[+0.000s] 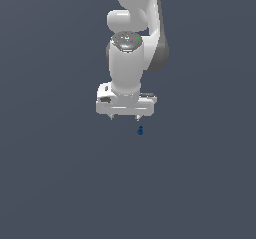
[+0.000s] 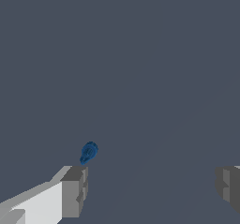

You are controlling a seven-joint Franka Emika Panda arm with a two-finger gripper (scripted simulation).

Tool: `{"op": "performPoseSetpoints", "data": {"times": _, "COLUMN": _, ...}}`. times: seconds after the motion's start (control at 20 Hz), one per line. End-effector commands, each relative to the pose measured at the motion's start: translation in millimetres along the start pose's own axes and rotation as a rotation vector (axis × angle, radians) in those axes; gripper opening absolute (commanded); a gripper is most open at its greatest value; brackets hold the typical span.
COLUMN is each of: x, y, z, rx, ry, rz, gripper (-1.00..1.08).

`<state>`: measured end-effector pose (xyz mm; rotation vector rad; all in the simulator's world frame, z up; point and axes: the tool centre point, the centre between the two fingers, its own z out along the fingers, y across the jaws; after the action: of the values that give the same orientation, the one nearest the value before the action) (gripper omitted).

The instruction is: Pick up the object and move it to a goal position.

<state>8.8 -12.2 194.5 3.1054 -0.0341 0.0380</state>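
The gripper (image 1: 125,117) hangs with its jaws spread wide and nothing between them. The object (image 1: 140,130), a tiny dark-blue blob, sits just below the gripper and off toward the exterior view's right, roughly under the finger on that side rather than under the gap. In the wrist view the object (image 2: 88,152) lies just beyond one fingertip (image 2: 75,190), while the other fingertip (image 2: 228,183) is well apart across the opening.

The main risk, as I judge it, is that misalignment. If the gripper drops straight down from here, the near finger could land on the blob or nudge it sideways instead of straddling it. Because the thing is so small and rounded, a glancing touch may well send it skidding or rolling out of reach. Closing the jaws with it off-centre could also squeeze it out, or leave a weak pinch that slips during the carry. A sideways shift to centre it in the gap looks needed first.

How high the fingertips are above the surface is hard to tell, since the flat grey tabletop (image 1: 60,183) gives few cues; descending too far could jam the tips into it.

Nothing else shows on the tabletop, so no obstacle stands in the way. No goal marker is visible in either view.
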Motion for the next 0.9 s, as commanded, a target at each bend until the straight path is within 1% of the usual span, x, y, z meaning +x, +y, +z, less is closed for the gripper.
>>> {"op": "performPoseSetpoints", "data": {"times": 0.0, "x": 0.0, "y": 0.0, "z": 0.0, "rx": 0.0, "ry": 0.0, "rz": 0.0, "gripper": 1.0}}
{"op": "performPoseSetpoints", "data": {"times": 0.15, "x": -0.7, "y": 5.2, "z": 2.0, "rx": -0.003, "ry": -0.002, "rz": 0.003, "gripper": 1.0}}
{"op": "performPoseSetpoints", "data": {"times": 0.4, "x": -4.0, "y": 29.2, "z": 9.9, "rx": -0.014, "ry": -0.012, "rz": 0.021, "gripper": 1.0}}
{"op": "performPoseSetpoints", "data": {"times": 0.5, "x": -4.7, "y": 34.3, "z": 11.0, "rx": -0.016, "ry": -0.014, "rz": 0.029, "gripper": 1.0}}
{"op": "performPoseSetpoints", "data": {"times": 0.85, "x": -4.9, "y": 31.0, "z": 12.3, "rx": -0.015, "ry": -0.014, "rz": 0.01, "gripper": 1.0}}
